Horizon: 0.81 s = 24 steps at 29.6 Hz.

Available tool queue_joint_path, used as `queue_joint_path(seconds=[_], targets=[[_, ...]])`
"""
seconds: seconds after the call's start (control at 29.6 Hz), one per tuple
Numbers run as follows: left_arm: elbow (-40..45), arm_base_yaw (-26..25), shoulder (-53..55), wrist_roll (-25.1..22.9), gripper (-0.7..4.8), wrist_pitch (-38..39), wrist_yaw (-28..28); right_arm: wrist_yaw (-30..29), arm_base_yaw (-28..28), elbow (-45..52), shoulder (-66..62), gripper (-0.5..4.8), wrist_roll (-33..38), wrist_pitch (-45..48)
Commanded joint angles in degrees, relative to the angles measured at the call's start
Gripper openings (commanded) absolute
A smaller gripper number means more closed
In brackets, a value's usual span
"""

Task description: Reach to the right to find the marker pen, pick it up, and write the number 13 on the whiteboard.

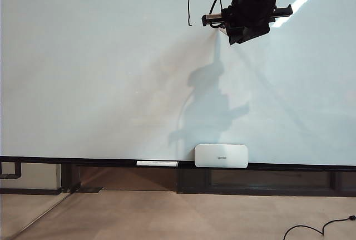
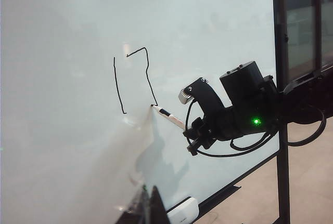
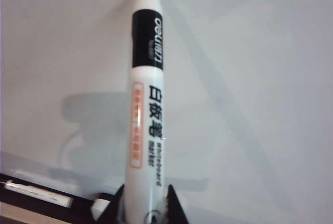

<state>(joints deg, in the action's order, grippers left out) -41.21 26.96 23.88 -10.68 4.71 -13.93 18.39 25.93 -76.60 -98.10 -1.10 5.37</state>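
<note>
Right gripper (image 2: 188,130) sits high on the whiteboard (image 1: 83,84), on the right side of the exterior view, its fingers clamped on the marker pen (image 3: 145,104). You can confirm the grip in the right wrist view: both jaw tips pinch the base of the barrel. The pen projects straight out from the jaws, and its tip meets the board at the end of the stroke in progress.

Left gripper (image 2: 148,206): both dark fingertips show in its own wrist view, held well back from the board. It is shut.

State of the number 13 (image 2: 132,81): the vertical 1 is drawn; the 3 has its top bar and right-hand stroke, so only the bottom stroke is judged outstanding.

Risks from here:
- The pen is held only at its tail, so sideways drag at the tip could pivot it in the jaws and skew the line.
- Easing off the board mid-stroke would leave a gap; pressing harder could push the barrel back through the grip.
- Running the bottom stroke too far left could crowd the 1.
</note>
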Motion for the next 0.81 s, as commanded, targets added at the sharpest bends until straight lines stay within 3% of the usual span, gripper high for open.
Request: queue_joint_path(seconds=[0.03,0.24,0.81], targets=[[-0.26,0.00,0.04,-0.04,-0.06,-0.94,-0.26,-2.67,-0.04,-0.35,0.20,-0.02,0.00,1.81],[-0.26,0.00,0.02,-0.02,-0.06,-0.94,-0.26,-5.25,-0.04,-0.35,0.20,-0.02,0.02,1.88],[-0.26,0.00,-0.11,0.13,-0.06,-0.50,-0.31,-4.17,1.70,-0.59,3.82,-0.02,-0.68,5.66]])
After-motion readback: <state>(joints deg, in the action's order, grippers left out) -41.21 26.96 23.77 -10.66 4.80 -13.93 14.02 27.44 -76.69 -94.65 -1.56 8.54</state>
